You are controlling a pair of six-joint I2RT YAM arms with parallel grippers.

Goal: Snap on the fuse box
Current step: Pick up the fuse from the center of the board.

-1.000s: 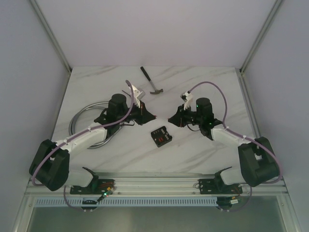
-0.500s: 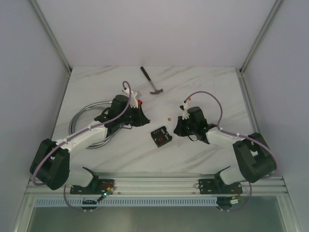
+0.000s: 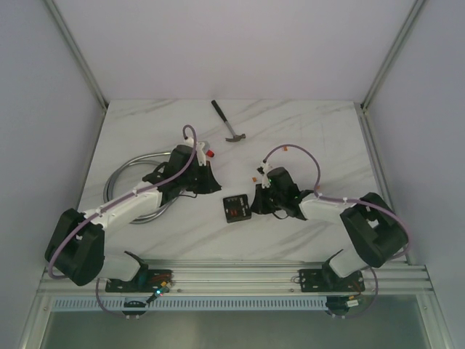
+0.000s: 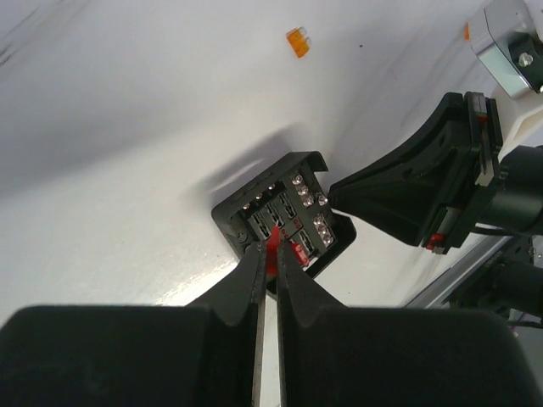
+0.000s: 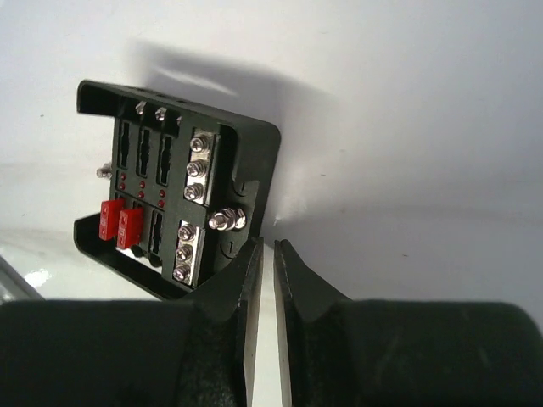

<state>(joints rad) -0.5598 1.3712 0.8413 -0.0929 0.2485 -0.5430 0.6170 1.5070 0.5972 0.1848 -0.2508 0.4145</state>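
While the fuse box (image 3: 237,209) lies face-up on the table (image 3: 305,131), well nearer the arms than the hammer (image 3: 227,123), the right fingers (image 5: 233,288), clenched to a slit, meet its corner. The left fingers (image 4: 242,288), likewise clenched, hover beside it.

White marbled table (image 3: 305,131), plain lilac walls (image 3: 240,43); aluminium corner posts (image 3: 76,54)

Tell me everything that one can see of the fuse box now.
The fuse box is a small black plastic tray, open, with no lid on it. Inside are empty slots, two red fuses and rows of silver screw posts. It lies face up on the white table. The right claw has its tips at one wall; contact is unclear.
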